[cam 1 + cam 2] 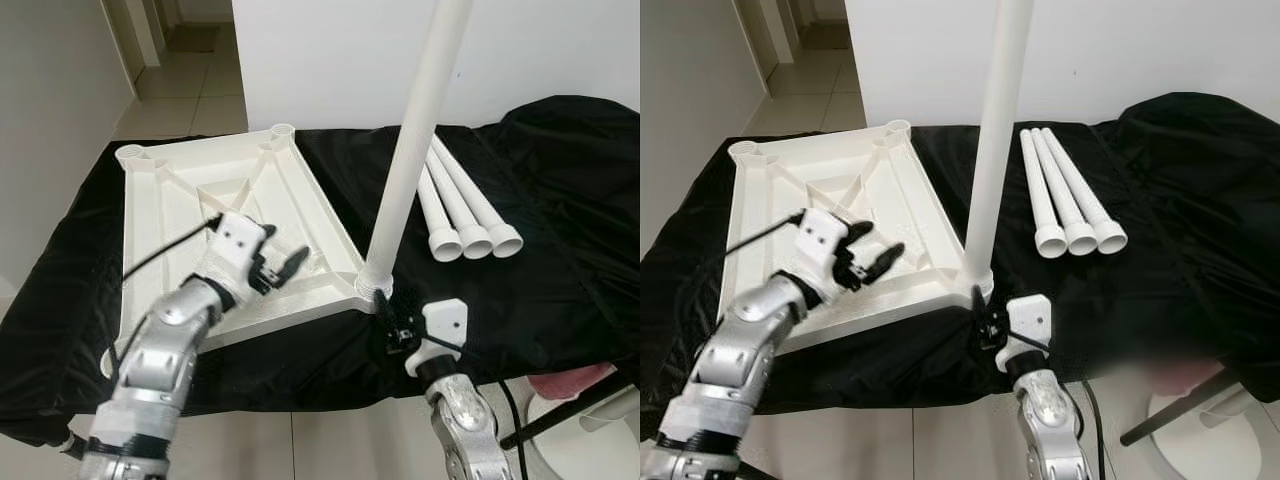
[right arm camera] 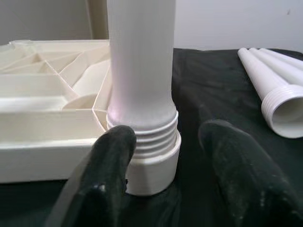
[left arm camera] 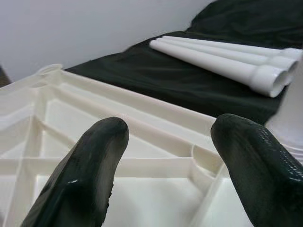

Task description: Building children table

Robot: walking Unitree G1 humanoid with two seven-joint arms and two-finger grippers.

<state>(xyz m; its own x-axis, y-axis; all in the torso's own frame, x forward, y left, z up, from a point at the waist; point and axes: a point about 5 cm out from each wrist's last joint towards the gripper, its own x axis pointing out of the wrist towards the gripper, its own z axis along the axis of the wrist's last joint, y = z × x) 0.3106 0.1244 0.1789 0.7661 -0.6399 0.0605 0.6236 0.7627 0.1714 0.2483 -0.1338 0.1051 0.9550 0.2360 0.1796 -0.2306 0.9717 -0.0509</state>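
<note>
A black cloth (image 1: pixel 560 200) covers my worktop (image 1: pixel 330 410), which carries all the parts. On its left half lies the white tabletop (image 1: pixel 160 215), turned underside up, its ribs and corner sockets showing. One leg (image 1: pixel 415 140) stands upright in the near right corner socket (image 2: pixel 151 168), its threaded end sitting in the collar with a few threads showing above the rim. Three more legs (image 1: pixel 462 205) lie side by side, touching, on the cloth to the right of the tabletop, their open threaded ends pointing toward me.

My left pincer (image 1: pixel 282 266) hovers over the near part of the tabletop's underside, fingers (image 3: pixel 90 175) spread wide and holding nothing, aimed toward the standing leg. My right pincer (image 1: pixel 390 320) sits low at the near edge of the worktop, just beside the socket; its fingers (image 2: pixel 106 182) are apart, one on each side of the leg's threaded base, not clamped on it.
</note>
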